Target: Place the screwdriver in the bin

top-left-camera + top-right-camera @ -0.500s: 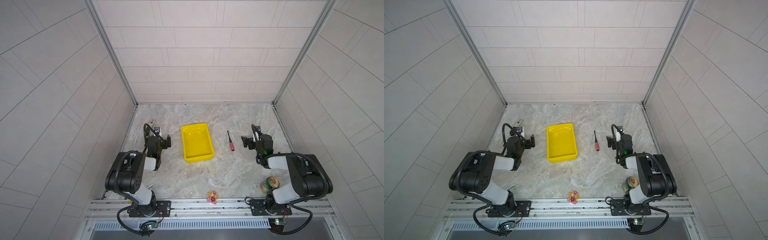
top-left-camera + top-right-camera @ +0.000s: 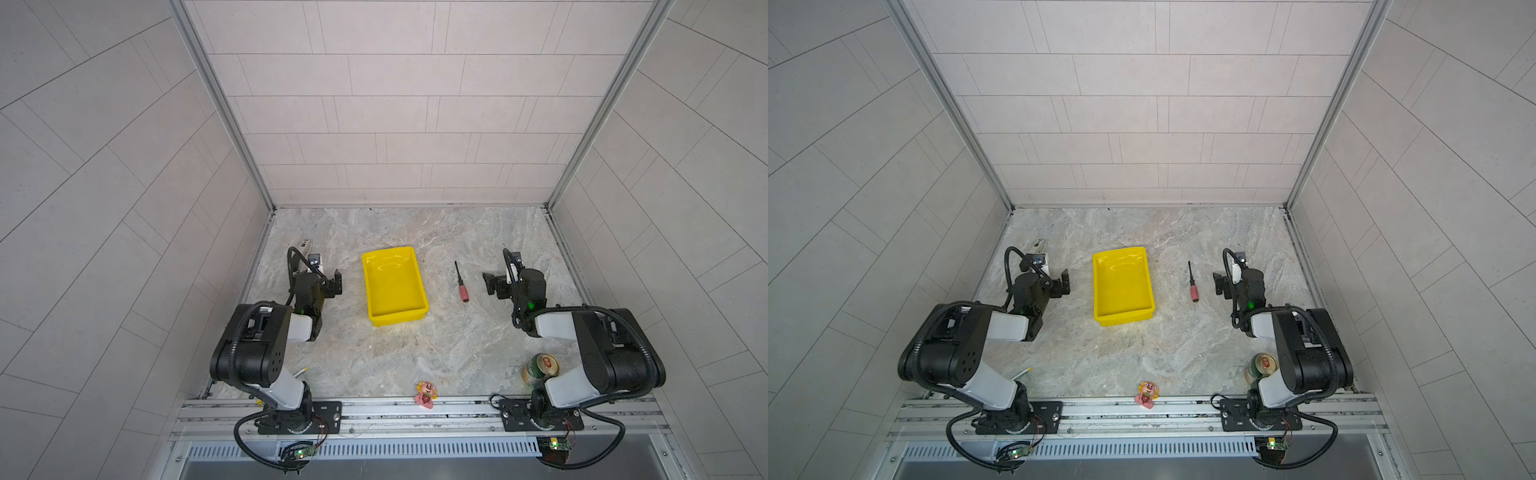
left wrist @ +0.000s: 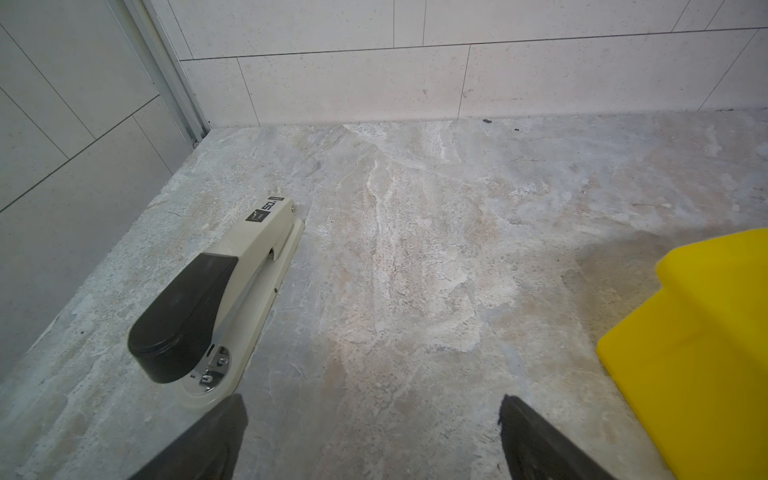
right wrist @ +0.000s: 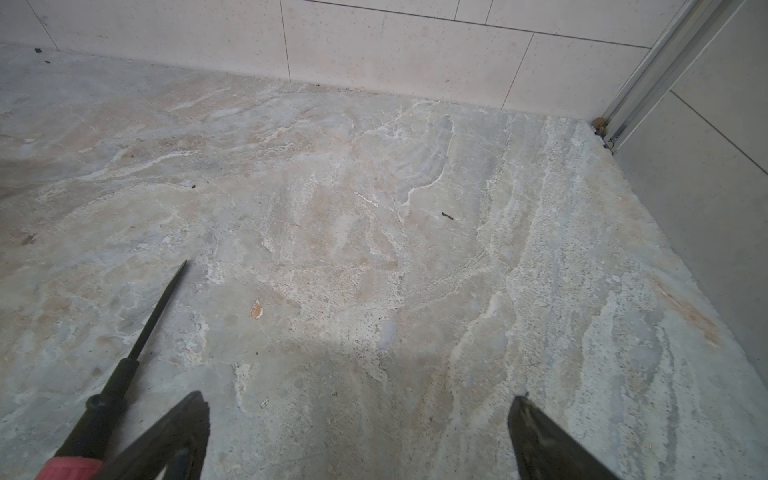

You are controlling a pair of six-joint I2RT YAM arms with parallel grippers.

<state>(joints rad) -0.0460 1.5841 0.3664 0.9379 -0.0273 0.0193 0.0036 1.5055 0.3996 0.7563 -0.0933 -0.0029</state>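
The screwdriver [image 2: 460, 281] [image 2: 1192, 282], slim with a black shaft and red-pink handle, lies flat on the marble floor to the right of the yellow bin [image 2: 371, 286] [image 2: 1100, 286]. The bin holds nothing. My right gripper [image 2: 490, 284] [image 2: 1220, 284] stands open just right of the screwdriver's handle, not touching it. In the right wrist view the screwdriver [image 4: 124, 374] lies beside one fingertip of that gripper [image 4: 359, 401]. Left of the bin, my left gripper [image 2: 334, 282] [image 2: 1064, 281] [image 3: 370, 401] is open and empty; the bin's corner [image 3: 698, 332] shows in its wrist view.
A cream and black stapler [image 3: 216, 291] [image 2: 306, 246] lies by the left wall beside the left gripper. A green can [image 2: 540, 368] stands near the right arm's base. A small pink toy [image 2: 426, 392] rests at the front edge. A white stick with a yellow tip [image 2: 300, 371] lies by the left base.
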